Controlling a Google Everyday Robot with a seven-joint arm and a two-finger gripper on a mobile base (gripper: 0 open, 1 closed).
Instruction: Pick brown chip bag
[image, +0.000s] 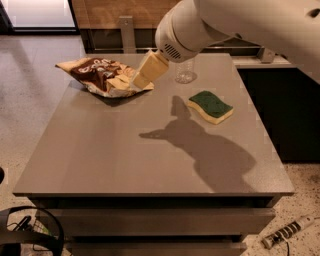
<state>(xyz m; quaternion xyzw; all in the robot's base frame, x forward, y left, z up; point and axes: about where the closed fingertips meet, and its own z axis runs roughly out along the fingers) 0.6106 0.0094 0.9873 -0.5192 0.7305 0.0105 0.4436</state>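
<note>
Single view, set high on the near side of the table, tilted down and facing across its top toward the far wall. The whole tabletop fits in frame, with floor at the left. My arm enters close to the lens from the upper right; my gripper hangs farther off, over the right end of the brown chip bag.
</note>
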